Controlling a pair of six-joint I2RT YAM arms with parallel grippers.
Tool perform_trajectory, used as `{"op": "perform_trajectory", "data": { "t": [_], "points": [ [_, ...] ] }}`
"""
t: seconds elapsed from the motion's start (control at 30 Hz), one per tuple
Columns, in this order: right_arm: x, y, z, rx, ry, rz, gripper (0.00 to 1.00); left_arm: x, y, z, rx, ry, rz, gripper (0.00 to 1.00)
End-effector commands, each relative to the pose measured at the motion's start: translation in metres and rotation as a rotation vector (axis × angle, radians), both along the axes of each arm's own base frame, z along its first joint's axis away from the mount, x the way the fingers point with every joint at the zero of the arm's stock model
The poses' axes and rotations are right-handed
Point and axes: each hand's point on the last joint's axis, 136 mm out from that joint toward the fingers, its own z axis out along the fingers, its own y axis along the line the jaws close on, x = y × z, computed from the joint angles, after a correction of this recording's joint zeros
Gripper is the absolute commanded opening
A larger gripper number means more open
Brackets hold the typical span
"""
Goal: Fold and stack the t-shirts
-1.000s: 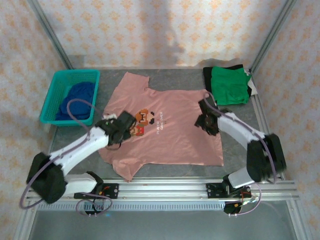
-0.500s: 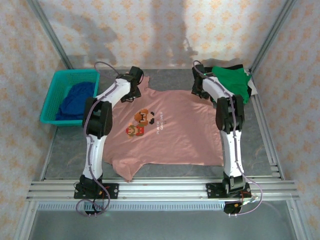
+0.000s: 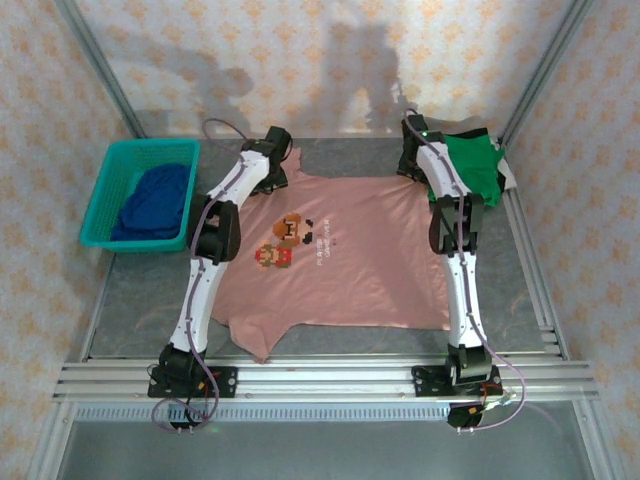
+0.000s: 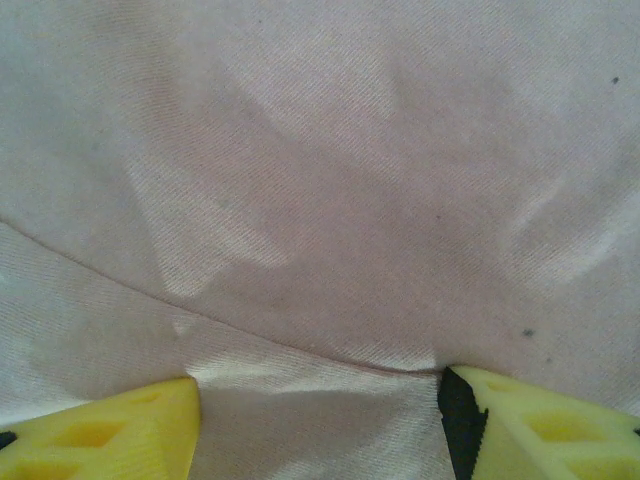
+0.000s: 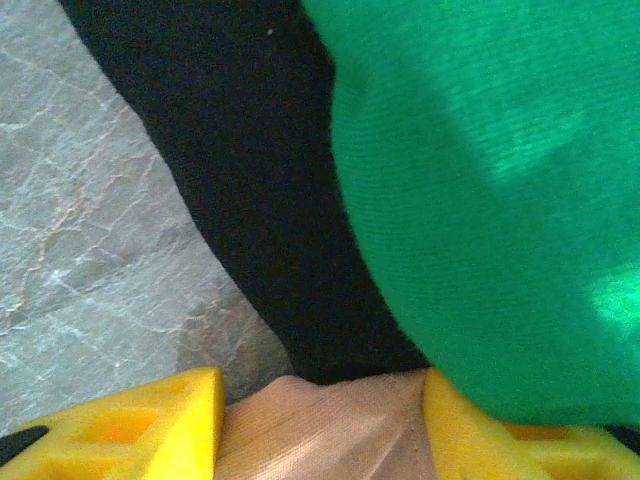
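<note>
The dusty-pink t-shirt (image 3: 350, 270) lies spread flat, chest graphic (image 3: 288, 240) up. My left gripper (image 3: 274, 166) is stretched to its far left sleeve; in the left wrist view its yellow fingers (image 4: 120, 435) stand wide apart, open, pressed on pink cloth (image 4: 330, 200). My right gripper (image 3: 411, 166) is at the shirt's far right hem corner, open, with a raised fold of pink cloth (image 5: 325, 425) between its fingers (image 5: 150, 420). The bright green t-shirt (image 3: 468, 172) (image 5: 480, 200) lies folded on a dark garment (image 5: 250, 180) just beside it. The dark blue t-shirt (image 3: 155, 198) is bunched in the basket.
The teal plastic basket (image 3: 95, 207) stands at the far left of the grey stone table (image 5: 90, 250). Metal frame posts and rails border the table. Wallpapered walls close in the back and both sides.
Both arms swung from the middle of the pink shirt out to its far edge, the left arm to the far left, the right arm to the far right beside the green shirt.
</note>
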Motion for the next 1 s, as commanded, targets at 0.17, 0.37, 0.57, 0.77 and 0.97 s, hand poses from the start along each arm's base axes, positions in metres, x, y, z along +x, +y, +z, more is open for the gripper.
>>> {"op": "perform_trajectory", "data": {
  "t": [0.17,0.37,0.57,0.77,0.97],
  "points": [
    [-0.008,-0.059,-0.006,-0.042,0.042,-0.118,0.56,0.003,0.006,-0.021,-0.050,0.048,-0.008,0.66],
    [0.001,-0.056,0.012,0.035,-0.005,-0.075,0.58,0.014,-0.010,-0.015,-0.135,0.018,-0.026,0.67],
    [0.000,-0.027,0.078,0.138,-0.094,-0.011,0.65,-0.004,-0.006,0.056,-0.093,-0.027,-0.069,0.86],
    [-0.074,-0.005,0.110,0.112,0.022,0.014,0.74,-0.073,0.003,0.125,-0.032,-0.070,-0.101,0.96],
    [-0.212,0.014,0.092,0.137,-0.003,-0.009,0.83,-0.225,0.001,0.118,-0.020,-0.071,-0.078,0.92]
  ]
}}
